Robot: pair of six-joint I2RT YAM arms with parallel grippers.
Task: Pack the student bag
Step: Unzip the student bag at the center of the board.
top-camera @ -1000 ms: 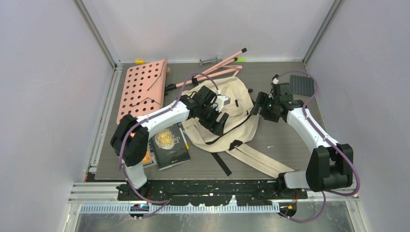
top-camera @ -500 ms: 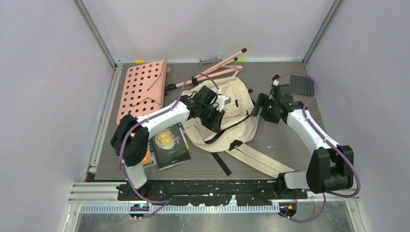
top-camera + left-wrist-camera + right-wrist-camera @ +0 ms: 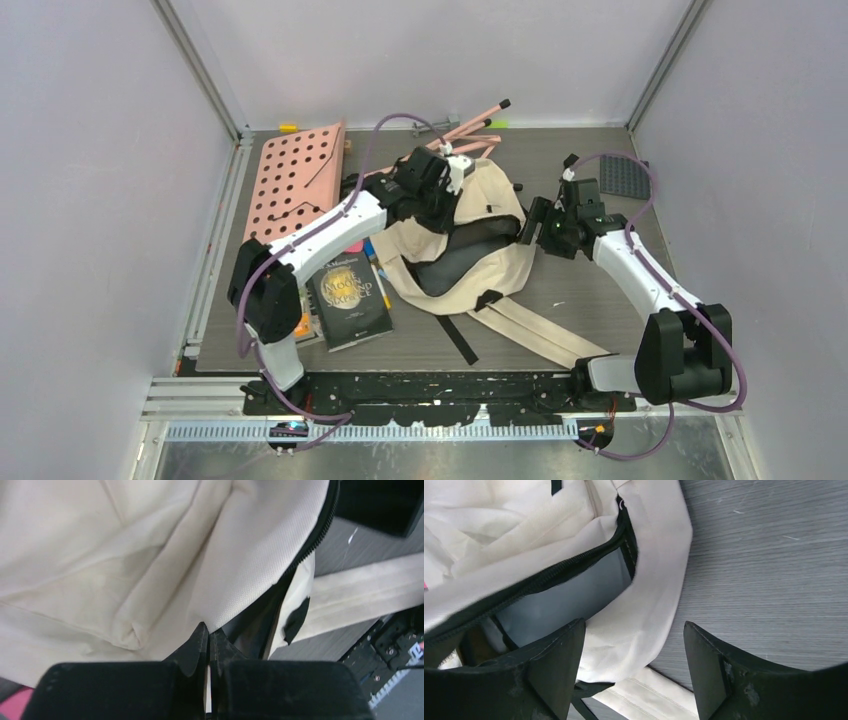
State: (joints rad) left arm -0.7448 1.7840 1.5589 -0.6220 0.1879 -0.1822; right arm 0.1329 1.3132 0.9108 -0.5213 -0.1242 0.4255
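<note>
Grey wood-grain tabletop (image 3: 580, 290) inside a white-walled enclosure carried the large, soft, cream-beige cloth student bag (image 3: 497, 198), which lay at its centre between the two arms, its mouth gaping on grey lining edged by a black zipper. The left gripper (image 3: 209, 635) had its fingers pressed together on a fold of the bag's cloth beside the zipper, holding the upper flap raised; from overhead its fingertips were hidden by its own wrist. The right gripper (image 3: 633, 630) hung at the bag's right end with its fingers spread wide, straddling the cream rim where the zipper ended; whether they touched the cloth could not be told. The bag's interior was lit well enough to see, with no contents visible. A cream webbing strap (image 3: 545, 335) trailed toward the near edge. Left of the bag lay a dark hardback book (image 3: 350, 300) with gold lettering, partly covered by the left arm. A pink perforated board (image 3: 295, 180), pink tubes (image 3: 470, 120) with black tips, and a black studded plate (image 3: 625, 175) lay along the far side.
</note>
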